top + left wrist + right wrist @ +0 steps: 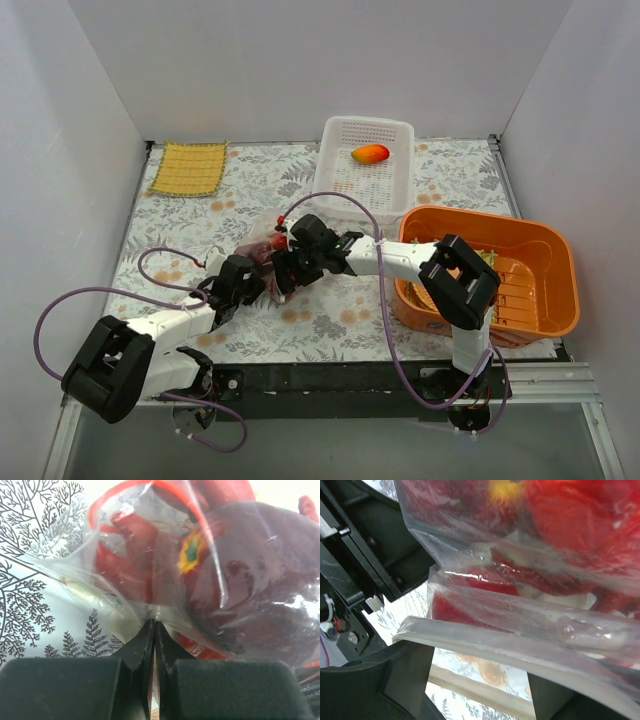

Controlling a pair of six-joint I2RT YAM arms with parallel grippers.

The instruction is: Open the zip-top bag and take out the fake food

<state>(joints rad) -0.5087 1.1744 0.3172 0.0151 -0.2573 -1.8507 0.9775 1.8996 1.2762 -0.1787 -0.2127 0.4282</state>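
The clear zip-top bag (263, 249) lies mid-table between my two grippers. In the left wrist view the bag (125, 540) holds a dark red apple-like piece (260, 595) and a red lobster (127, 545). My left gripper (154, 625) is shut on a fold of the bag's plastic; it also shows in the top view (246, 277). My right gripper (287, 262) is at the bag's other side. Its jaws stand wide apart (480, 669), and the bag's zip strip (485, 647) lies across them, with red food (570, 515) above. An orange-yellow mango (370, 154) lies in the white basket (398, 130).
An orange bin (560, 250) stands at the right, beside the right arm. A yellow woven mat (188, 168) lies at the back left. White walls enclose the floral table (330, 320) on three sides.
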